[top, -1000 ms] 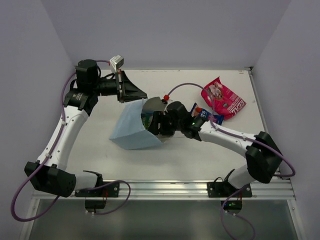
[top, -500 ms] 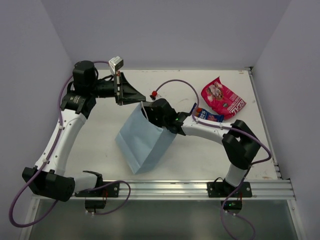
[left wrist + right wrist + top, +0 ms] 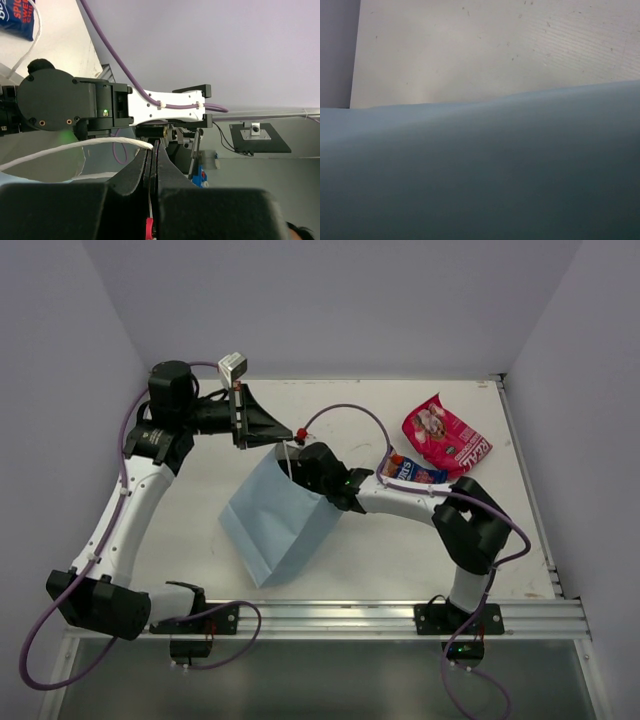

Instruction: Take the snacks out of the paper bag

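Centre frame: left gripper point(image 3: 154, 148) clenched on bag handle point(image 3: 75, 148); right gripper point(image 3: 312, 468) inside bag point(image 3: 272, 530), grip can't be told. Hold mouth high, wide.

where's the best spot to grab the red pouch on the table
Likely the crumpled far end. The red pouch lies flat on the table, label up, so come straight down from above and pinch across that raised end. The flat middle offers little to grip, and the blue packet crowds its near edge.
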Robot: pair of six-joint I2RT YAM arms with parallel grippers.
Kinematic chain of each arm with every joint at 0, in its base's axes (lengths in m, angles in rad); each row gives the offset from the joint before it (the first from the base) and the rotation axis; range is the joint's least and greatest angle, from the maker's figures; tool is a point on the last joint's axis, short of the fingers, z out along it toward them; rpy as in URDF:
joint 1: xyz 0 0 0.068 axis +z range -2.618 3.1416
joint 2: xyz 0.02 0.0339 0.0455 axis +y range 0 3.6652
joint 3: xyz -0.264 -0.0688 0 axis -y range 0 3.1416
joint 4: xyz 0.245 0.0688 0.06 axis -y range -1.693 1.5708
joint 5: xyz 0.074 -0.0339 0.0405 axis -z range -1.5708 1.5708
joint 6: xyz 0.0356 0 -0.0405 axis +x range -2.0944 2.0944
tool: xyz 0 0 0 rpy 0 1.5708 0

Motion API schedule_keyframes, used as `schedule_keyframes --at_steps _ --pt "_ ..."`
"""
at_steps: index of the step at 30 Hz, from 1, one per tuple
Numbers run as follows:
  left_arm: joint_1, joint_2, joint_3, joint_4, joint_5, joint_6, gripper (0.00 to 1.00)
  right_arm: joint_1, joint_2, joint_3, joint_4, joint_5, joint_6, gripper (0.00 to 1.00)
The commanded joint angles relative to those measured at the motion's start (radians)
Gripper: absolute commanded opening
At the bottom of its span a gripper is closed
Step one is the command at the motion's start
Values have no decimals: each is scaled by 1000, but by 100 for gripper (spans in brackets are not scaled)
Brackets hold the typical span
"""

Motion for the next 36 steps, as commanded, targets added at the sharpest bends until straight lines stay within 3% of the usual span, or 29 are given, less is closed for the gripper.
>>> schedule_keyframes --at_steps 1,5,8,11,14,15,20,23,26,36 --pt "4 -9 11 56 10 -9 0 18 33 9 3 -19 -35 69" --pt "4 -3 14 68 14 -24 0 43 76 55 2 -9 -34 66" --pt "4 6 30 71 19 -29 0 48 105 70 11 -8 -20 58" --pt "4 2 33 71 22 -32 0 51 118 75 16 13 -14 40" --pt "4 -12 13 70 25 -30 0 51 116 98 3 29 -23 34" --pt "4 -15 1 70 25 -29 0 51 113 104 -9 32 -26 26" --pt "4 -23 -7 -5 10 37 0 49 61 130 -78 61 -67 7" --pt "4 -18 -3 -167 -22 133 0 40 1 141 -150 76 -87 6" --pt "4 -15 -9 -228 -59 220 0 20 -65 133 -190 78 -101 5" --pt "6 -56 -53 -168 -101 209 0 -103 -214 83 -316 23 -160 5"
